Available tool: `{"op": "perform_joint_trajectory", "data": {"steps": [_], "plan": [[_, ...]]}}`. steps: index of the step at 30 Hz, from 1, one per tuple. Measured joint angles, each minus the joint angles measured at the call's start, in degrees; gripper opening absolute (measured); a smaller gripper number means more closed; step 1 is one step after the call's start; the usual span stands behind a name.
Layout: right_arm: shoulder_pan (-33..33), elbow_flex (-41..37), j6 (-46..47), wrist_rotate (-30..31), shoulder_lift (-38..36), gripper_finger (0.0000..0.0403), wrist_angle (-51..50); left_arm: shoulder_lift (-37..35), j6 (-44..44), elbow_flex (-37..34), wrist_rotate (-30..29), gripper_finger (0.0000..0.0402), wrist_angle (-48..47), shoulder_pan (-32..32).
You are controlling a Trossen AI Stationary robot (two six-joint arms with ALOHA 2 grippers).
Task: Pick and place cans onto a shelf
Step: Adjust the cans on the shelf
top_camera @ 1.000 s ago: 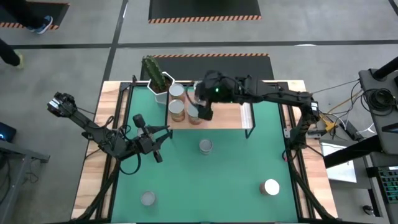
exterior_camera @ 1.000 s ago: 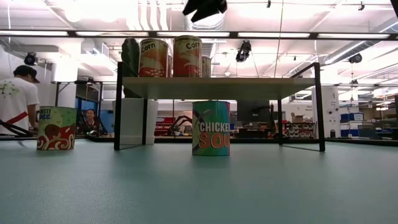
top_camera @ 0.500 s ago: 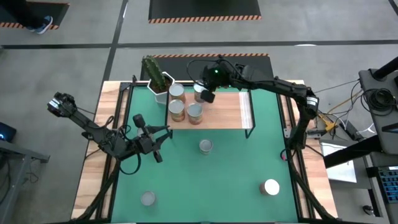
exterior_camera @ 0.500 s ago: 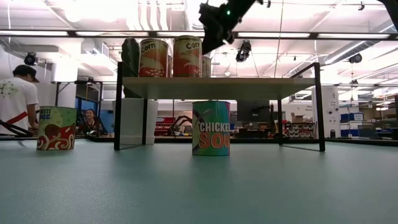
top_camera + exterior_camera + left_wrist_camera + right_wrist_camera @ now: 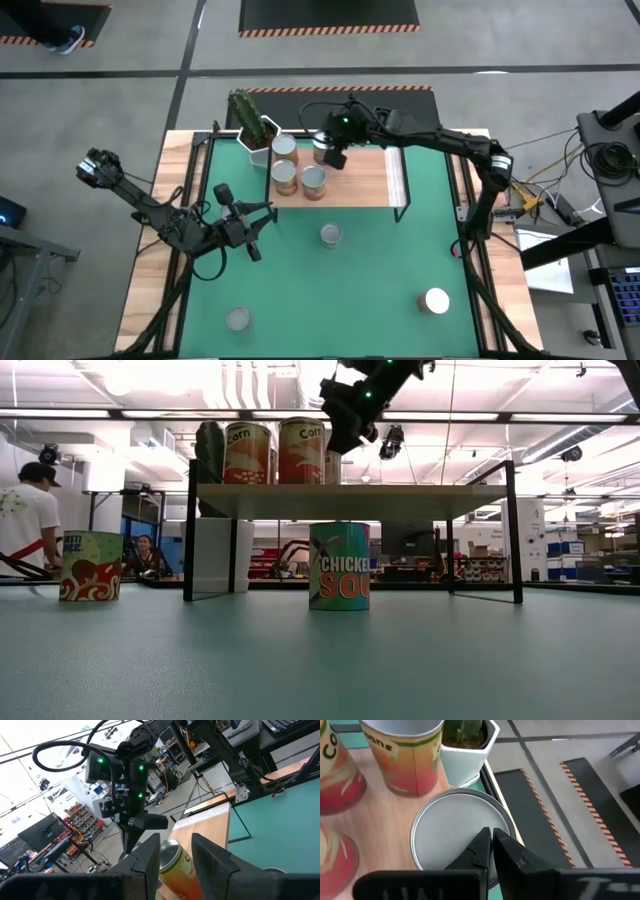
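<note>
The shelf (image 5: 360,185) stands on the far half of the green mat. Near its left end stand several cans: two near ones (image 5: 286,176) (image 5: 313,181), one at the far left (image 5: 284,147), and a silver-topped can (image 5: 455,827) at the far edge. My right gripper (image 5: 336,157) (image 5: 490,837) is shut and slants down over that can's top. My left gripper (image 5: 266,210) waits level above the mat, left of the shelf, open with nothing between its fingers (image 5: 150,857). Three more cans (image 5: 330,234) (image 5: 237,318) (image 5: 436,300) stand on the mat. My right gripper's shut fingertips (image 5: 482,840) stand over the silvery top (image 5: 445,827) of the far can, on the side toward its far rim, slanting down from the table's right. Whether they touch the top, I cannot tell. The can stands upright on the shelf.
A white hexagonal cactus pot (image 5: 255,135) stands just beyond the shelf's far left corner, close to the cans. The shelf's right half (image 5: 375,170) is bare wood. A soup can (image 5: 339,565) stands in front of the shelf. People show in the room behind (image 5: 25,515).
My right gripper has gone from above the near corn can toward the shelf's far edge, has sunk, and has shut from wide open. It now stands over the silver-topped can. No can has moved.
</note>
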Motion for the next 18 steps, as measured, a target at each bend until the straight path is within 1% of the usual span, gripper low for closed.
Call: {"op": "perform_joint_trajectory", "data": {"steps": [10, 18], "plan": [[0.0, 0.2, -0.9, 0.7, -0.6, 0.0012, -4.8, 0.0, 0.0, 0.0, 0.0, 0.0094, 0.0, 0.0], [0.1, 0.2, -1.8, 0.7, -2.8, 0.0012, -12.2, 0.0, 0.0, 0.0, 0.0, 0.0094, 0.0, 0.0]]}}
